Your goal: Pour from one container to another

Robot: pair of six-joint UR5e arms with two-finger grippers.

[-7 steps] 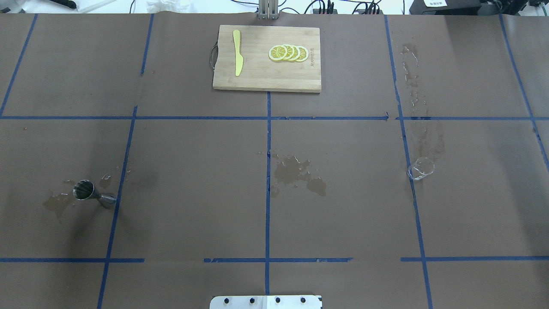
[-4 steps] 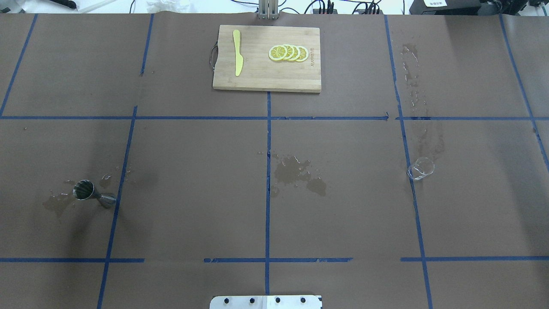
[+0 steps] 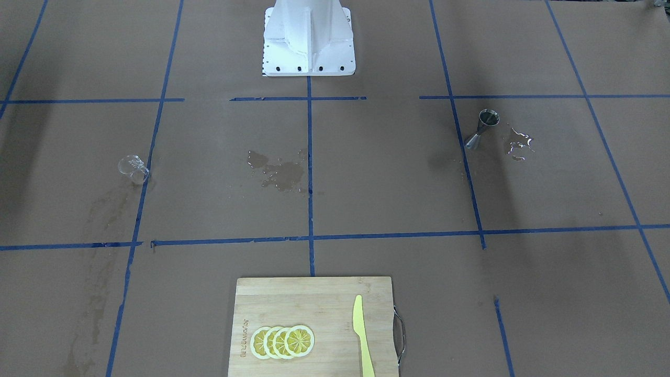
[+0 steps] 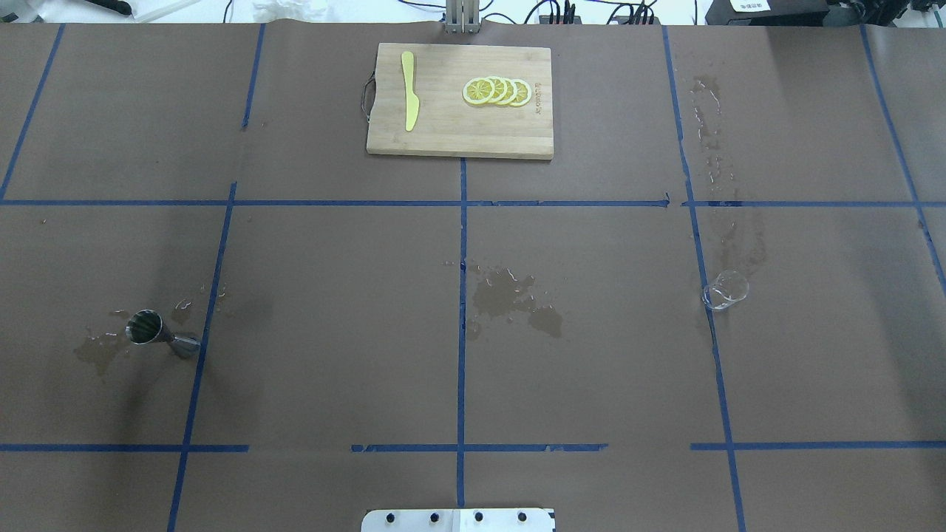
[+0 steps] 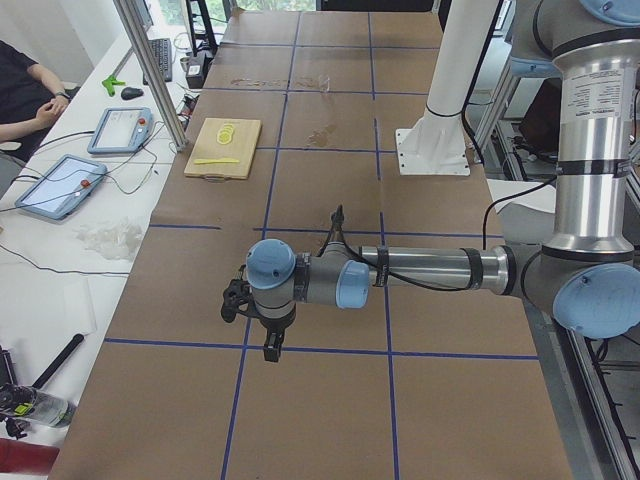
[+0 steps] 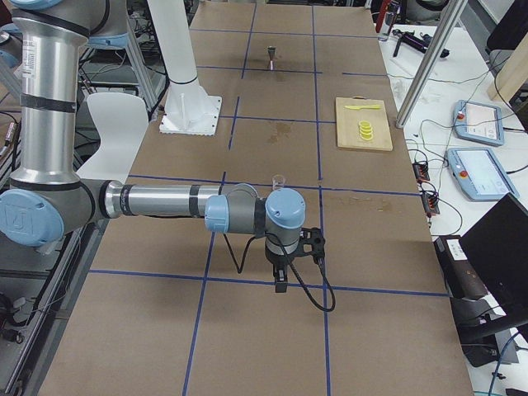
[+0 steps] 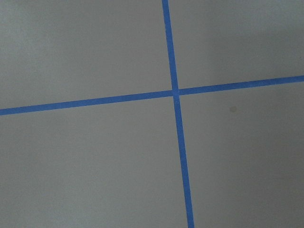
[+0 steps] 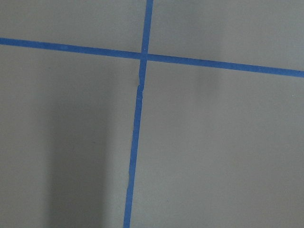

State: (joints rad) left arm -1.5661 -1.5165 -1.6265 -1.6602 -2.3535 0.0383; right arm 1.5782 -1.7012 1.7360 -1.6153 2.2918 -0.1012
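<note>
Overhead, the shiny, hourglass-shaped steel jigger (image 4: 159, 334) stands at left on wet brown paper (image 4: 332, 355). The clear glass cup (image 4: 725, 289) sits far right. Only the side views show the left gripper (image 5: 271, 347) and the right gripper (image 6: 279, 283), and whether their jaws are apart or together cannot be told.

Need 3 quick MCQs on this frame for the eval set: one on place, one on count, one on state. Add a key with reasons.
1. Where does the steel jigger stand?
A) on the robot's left side of the table
B) at the table's centre
C) on the robot's right side

2. How many lemon slices lie on the cutting board?
A) two
B) six
C) four

3. The glass cup is:
A) held in a gripper
B) free on the table
C) on the board

Key:
1 A, it sits at the overhead view's left.
2 C, four overlapping slices show.
3 B, it stands alone with nothing touching it.
</note>
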